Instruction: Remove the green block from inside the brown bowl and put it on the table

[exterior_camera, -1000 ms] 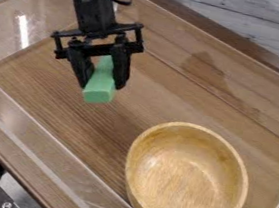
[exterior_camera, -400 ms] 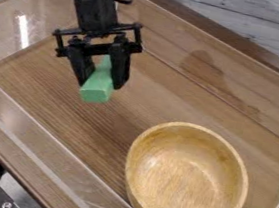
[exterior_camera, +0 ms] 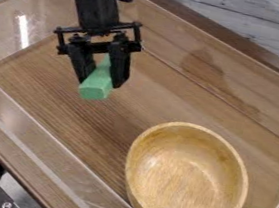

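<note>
The green block point(exterior_camera: 97, 86) hangs tilted between the black fingers of my gripper point(exterior_camera: 96, 72), which is shut on its upper end. Its lower end sits close above the table point(exterior_camera: 213, 89), left of centre; I cannot tell whether it touches the wood. The brown bowl point(exterior_camera: 186, 177) rests at the lower right, well apart from the gripper, and its inside shows only bare wood grain.
Clear acrylic walls point(exterior_camera: 39, 149) run along the table's front and left edges. A pale wall surface lies beyond the far edge at the upper right. Bare tabletop lies between the gripper and the bowl.
The gripper with the green block has rolled slightly, staying in the same spot. The bowl has not moved.
</note>
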Controlling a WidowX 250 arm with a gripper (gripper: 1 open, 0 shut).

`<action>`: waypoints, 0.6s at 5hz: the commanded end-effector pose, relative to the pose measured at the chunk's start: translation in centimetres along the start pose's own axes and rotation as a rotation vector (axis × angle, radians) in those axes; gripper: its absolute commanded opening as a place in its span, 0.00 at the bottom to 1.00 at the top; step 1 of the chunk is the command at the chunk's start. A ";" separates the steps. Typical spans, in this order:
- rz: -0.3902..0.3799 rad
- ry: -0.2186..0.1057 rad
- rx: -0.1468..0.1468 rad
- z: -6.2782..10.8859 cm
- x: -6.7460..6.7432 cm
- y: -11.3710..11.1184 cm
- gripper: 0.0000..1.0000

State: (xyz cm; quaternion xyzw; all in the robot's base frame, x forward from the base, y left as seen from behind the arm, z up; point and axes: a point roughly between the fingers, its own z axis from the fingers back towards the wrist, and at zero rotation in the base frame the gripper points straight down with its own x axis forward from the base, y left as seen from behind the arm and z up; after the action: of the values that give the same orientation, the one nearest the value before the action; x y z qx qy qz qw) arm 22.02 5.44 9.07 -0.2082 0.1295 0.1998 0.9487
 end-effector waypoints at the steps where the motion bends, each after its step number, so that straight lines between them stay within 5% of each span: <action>1: -0.036 -0.043 0.006 1.3 0.6 0.1 0.00; 3: -0.068 -0.028 0.003 1.3 0.6 0.1 0.00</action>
State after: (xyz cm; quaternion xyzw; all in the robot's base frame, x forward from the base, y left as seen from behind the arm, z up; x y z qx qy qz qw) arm 22.04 5.46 8.86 -0.2156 0.1368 0.1739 0.9511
